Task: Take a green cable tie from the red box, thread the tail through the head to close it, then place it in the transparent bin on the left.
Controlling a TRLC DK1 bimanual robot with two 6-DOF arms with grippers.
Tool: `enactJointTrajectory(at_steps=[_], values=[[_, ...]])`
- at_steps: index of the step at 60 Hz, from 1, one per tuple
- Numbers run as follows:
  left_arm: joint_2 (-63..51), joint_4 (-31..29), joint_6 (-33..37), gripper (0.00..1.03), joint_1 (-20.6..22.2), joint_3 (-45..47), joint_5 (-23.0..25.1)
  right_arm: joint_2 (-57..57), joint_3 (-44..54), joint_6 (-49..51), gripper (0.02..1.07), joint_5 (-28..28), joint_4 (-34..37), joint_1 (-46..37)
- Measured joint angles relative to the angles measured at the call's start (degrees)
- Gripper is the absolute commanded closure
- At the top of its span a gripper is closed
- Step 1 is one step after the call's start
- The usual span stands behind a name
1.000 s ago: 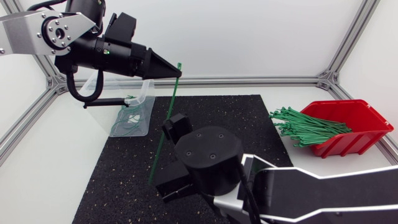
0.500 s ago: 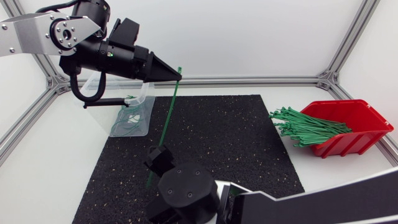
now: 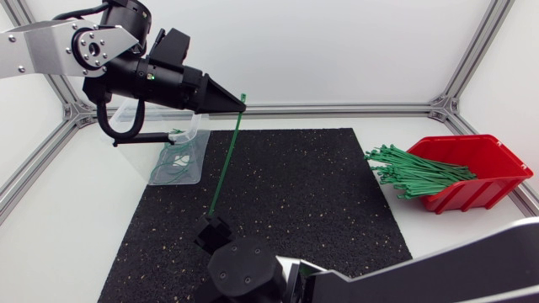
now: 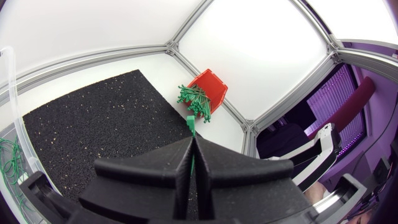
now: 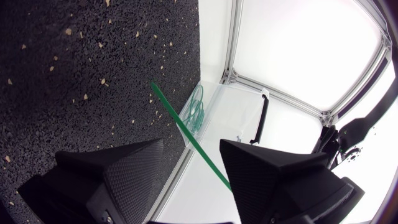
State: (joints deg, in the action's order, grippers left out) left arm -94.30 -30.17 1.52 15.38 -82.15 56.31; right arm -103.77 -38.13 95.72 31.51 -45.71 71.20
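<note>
My left pincer (image 3: 237, 101), held high over the mat's (image 3: 320, 185) far-left corner, is clamped tight on the upper end of a green cable tie (image 3: 224, 160), whose tip juts just past the fingertips. The strap slants down to my right pincer (image 3: 216, 229), near the mat's front edge, which gapes wide; the tail runs between its fingers, seemingly touching neither. The tie looks light, slick and springy, so it will likely bow and flick. I judge the best hold is just behind the tail tip, keeping the free end short enough to steer into the head. The transparent bin (image 3: 181, 156), with looped ties inside, stands at the mat's far-left corner. The red box (image 3: 480, 168), bristling with spare ties (image 3: 413, 172), sits by the bench's right edge.
</note>
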Motion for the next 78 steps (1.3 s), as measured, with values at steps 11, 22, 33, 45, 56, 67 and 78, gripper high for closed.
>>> enactJointTrajectory(at_steps=[11,22,33,45,56,67,78], values=[[-0.3,0.0,0.0,1.00,0.0,0.0,0.0,-0.8,0.0,0.2,0.57,-0.2,-2.4,0.0],[-0.3,-0.5,0.2,1.00,0.0,0.0,0.1,-3.0,0.0,0.9,0.61,-0.3,-3.9,0.0],[-0.3,-0.7,0.2,1.00,0.0,0.0,0.2,-3.8,-0.3,1.7,0.67,-0.9,-5.4,0.5],[-0.3,-0.9,0.6,1.00,0.0,0.0,0.2,-4.7,-1.2,2.5,0.71,-1.7,-7.1,0.7],[-0.3,-0.9,1.1,1.00,0.0,0.0,0.2,-4.8,-1.3,3.6,0.75,-2.8,-7.5,0.7],[-0.3,-0.9,1.5,1.00,0.0,0.0,0.2,-5.6,-1.7,3.8,0.78,-3.4,-8.8,0.7],[-0.3,-0.9,1.5,1.00,0.0,0.0,0.2,-6.6,-2.3,3.8,0.80,-4.0,-9.0,0.3]])
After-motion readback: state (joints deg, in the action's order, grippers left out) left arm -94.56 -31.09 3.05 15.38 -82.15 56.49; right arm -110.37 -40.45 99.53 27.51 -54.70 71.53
